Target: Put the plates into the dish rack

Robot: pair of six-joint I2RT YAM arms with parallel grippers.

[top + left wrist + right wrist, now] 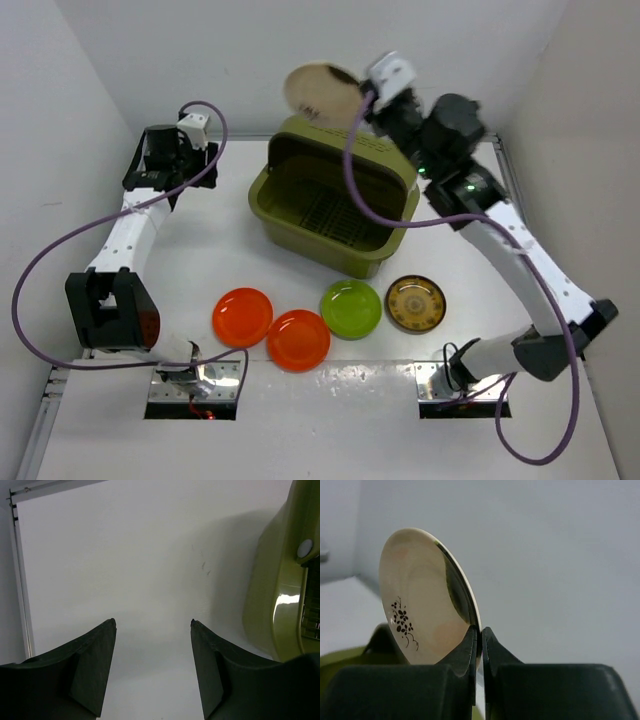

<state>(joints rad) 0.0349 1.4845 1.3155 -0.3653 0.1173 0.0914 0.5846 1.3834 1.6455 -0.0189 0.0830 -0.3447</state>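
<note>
The olive-green dish rack (300, 235) stands at the back middle of the table. My right gripper (365, 100) is shut on the rim of a cream plate (320, 92) with a dark flower motif and holds it on edge above the rack's back wall. In the right wrist view the fingers (480, 628) pinch the cream plate (420, 595). Two orange-red plates (242, 317) (298, 340), a lime green plate (351, 308) and a brown gold-patterned plate (415, 303) lie in a row in front of the rack. My left gripper (160, 160) (152, 622) is open and empty, left of the rack (280, 600).
White walls enclose the table on the left, back and right. Purple cables (60, 250) loop off both arms. The table's left edge rail (20, 580) shows in the left wrist view. A sliver of the rack (335, 657) shows below the held plate.
</note>
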